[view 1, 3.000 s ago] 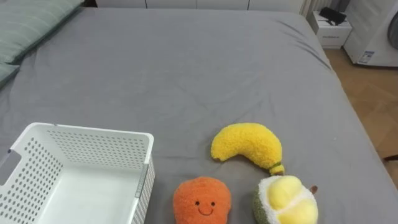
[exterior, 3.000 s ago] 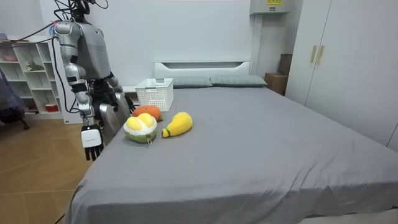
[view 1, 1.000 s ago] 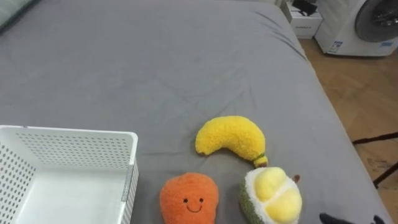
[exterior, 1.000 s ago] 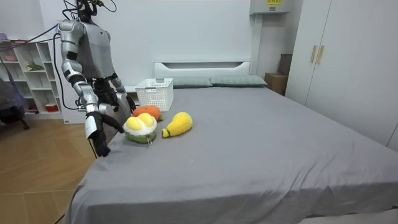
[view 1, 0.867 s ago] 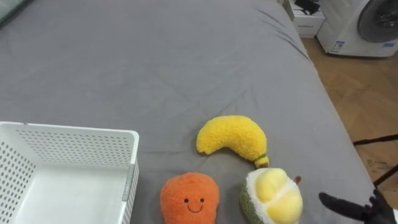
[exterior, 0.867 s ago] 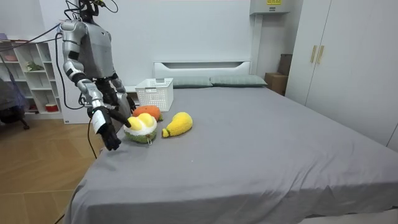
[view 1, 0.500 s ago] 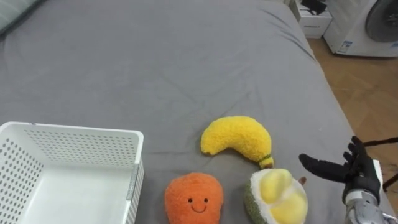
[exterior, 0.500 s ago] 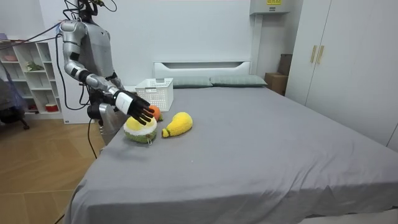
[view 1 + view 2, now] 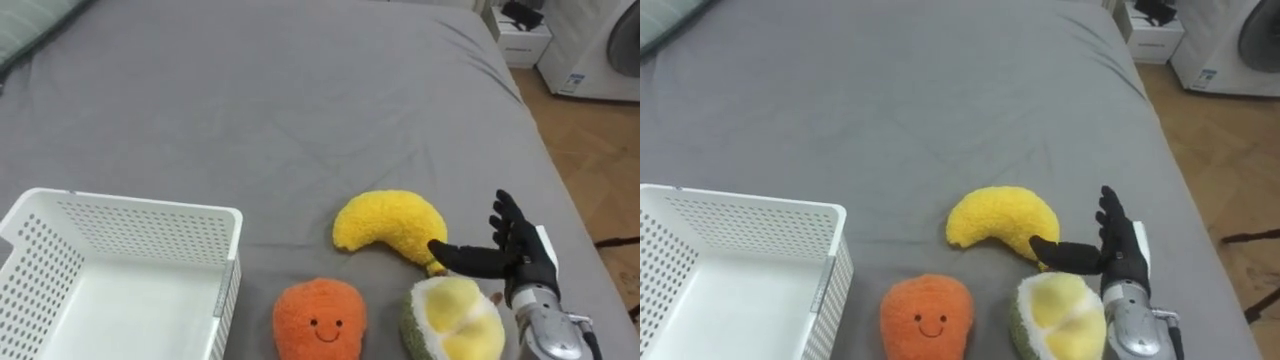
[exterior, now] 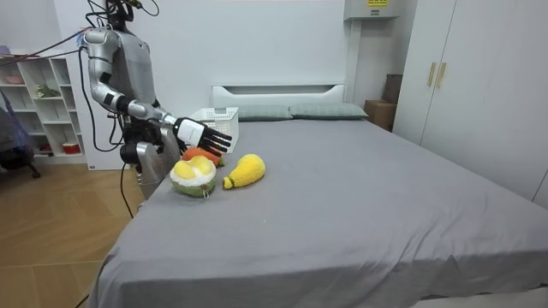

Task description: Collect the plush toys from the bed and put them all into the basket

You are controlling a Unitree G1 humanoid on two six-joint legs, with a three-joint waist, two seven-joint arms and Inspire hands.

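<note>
In the left eye view the right hand [image 9: 522,258] is held spread and empty at 3 o'clock of the banana toy [image 9: 388,224] on the bed [image 9: 250,100]. In the room view it is poised beside that toy. By the right eye view, a reach is judged in hand; clasping, then carriage to the basket [image 9: 750,225] at 9 o'clock, is called for.

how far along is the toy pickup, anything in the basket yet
Done: nothing yet; the visible inside of the white basket holds no toy. In hand: the right hand is open by the durian plush, its thumb reaching toward the end of the banana plush; it holds nothing. Left: banana, durian and orange plush all lie on the grey bed beside the basket.
</note>
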